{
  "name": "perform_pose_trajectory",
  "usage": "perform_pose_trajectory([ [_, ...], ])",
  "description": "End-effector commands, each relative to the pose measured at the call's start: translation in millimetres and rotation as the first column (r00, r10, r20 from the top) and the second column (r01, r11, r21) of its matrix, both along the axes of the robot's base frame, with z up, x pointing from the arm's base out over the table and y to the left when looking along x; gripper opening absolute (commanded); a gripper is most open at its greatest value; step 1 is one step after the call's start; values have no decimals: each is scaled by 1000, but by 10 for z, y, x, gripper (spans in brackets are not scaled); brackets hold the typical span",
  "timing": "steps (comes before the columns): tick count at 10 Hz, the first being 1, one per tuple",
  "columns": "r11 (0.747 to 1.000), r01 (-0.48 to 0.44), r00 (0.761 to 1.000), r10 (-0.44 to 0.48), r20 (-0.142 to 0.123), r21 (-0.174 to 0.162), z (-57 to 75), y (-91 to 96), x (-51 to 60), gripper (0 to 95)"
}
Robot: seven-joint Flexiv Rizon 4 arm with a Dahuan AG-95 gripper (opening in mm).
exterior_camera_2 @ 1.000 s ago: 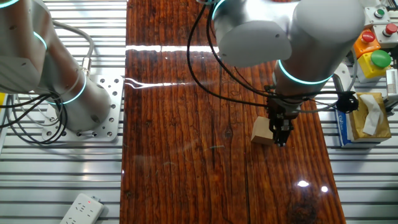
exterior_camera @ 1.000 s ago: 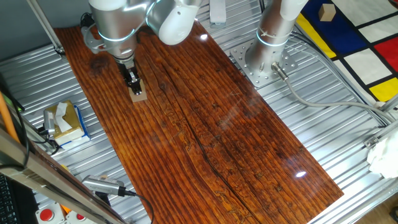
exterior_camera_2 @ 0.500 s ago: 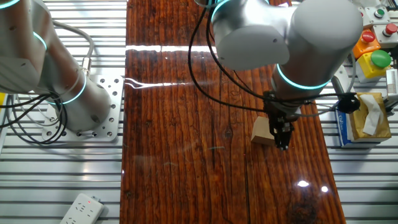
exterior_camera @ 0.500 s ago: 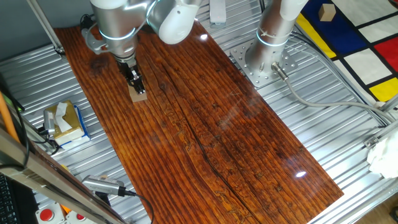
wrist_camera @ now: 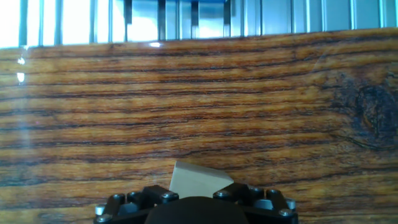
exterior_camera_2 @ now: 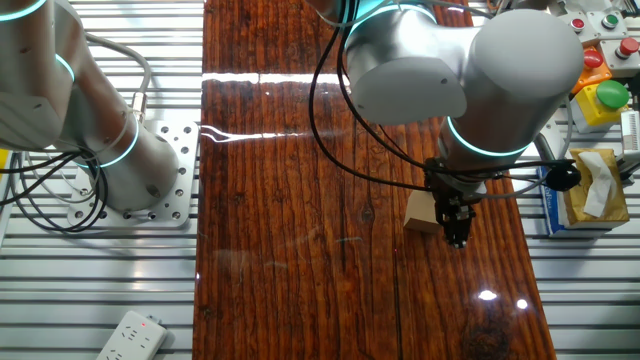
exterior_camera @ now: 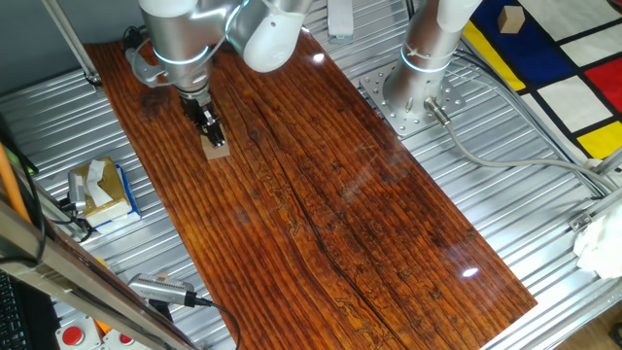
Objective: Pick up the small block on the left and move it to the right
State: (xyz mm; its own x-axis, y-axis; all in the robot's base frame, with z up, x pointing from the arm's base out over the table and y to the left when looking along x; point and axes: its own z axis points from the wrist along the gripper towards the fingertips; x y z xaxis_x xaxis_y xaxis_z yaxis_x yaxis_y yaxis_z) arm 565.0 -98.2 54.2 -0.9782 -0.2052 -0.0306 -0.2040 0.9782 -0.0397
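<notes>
The small block (exterior_camera: 216, 149) is a light-tan wooden piece lying on the dark wooden board at its left part. It also shows in the other fixed view (exterior_camera_2: 421, 212) and at the bottom of the hand view (wrist_camera: 198, 179). My gripper (exterior_camera: 210, 134) stands straight above the block with its dark fingers (exterior_camera_2: 456, 222) still above it. In the hand view the block sits between the two finger bases. The jaws look wide open above it and the block rests on the board.
A yellow-and-blue tissue box (exterior_camera: 101, 192) lies on the metal table left of the board, also seen in the other fixed view (exterior_camera_2: 590, 190). A second arm's base (exterior_camera: 413, 89) stands at the right. Red and green buttons (exterior_camera_2: 598, 80) are near the tissue box.
The arm has sunk a little lower over the block. The block has not moved.
</notes>
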Motion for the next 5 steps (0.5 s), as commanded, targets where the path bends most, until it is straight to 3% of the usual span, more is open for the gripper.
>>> perform_pose_trajectory([
  [1,1000,3,1000,-3,-2,-2,-1,-3,-3,950],
  [5,1000,29,1000,-29,2,9,-39,40,32,950],
])
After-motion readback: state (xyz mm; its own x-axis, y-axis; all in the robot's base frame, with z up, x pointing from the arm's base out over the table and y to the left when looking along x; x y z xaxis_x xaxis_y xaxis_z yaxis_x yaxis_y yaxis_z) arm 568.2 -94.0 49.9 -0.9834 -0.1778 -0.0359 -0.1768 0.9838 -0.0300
